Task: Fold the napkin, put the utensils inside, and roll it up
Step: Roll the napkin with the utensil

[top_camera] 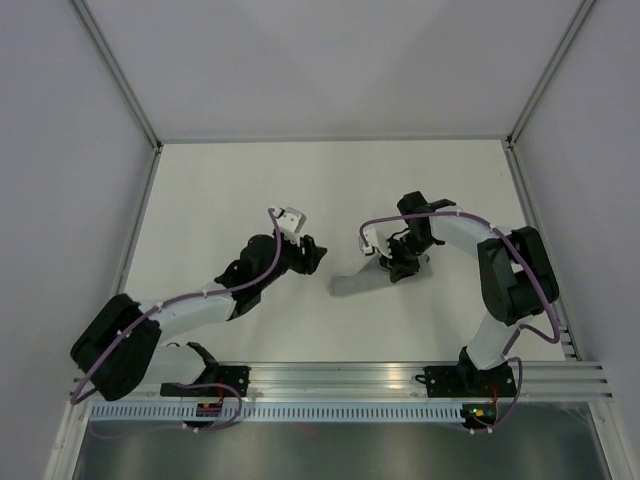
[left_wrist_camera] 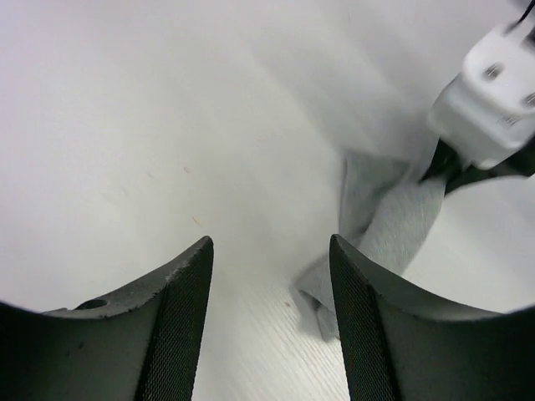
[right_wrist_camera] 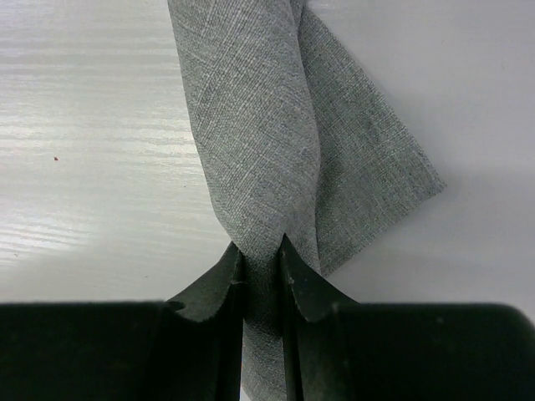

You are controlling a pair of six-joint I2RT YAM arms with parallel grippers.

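Grey cloth, the napkin (top_camera: 355, 282), lies bunched right of centre in the overhead frame, pinched tight by our right gripper (right_wrist_camera: 261, 266), while our left gripper (left_wrist_camera: 269, 251) hangs with jaws parted and empty beside its left tip, so we should catch that corner cleanly and spread it flat

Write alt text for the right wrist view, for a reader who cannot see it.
The right gripper pinches a bunched fold of the grey napkin in its black jaws at the bottom of the frame. The napkin runs up the frame, twisted, one corner fanning right over the pale table.
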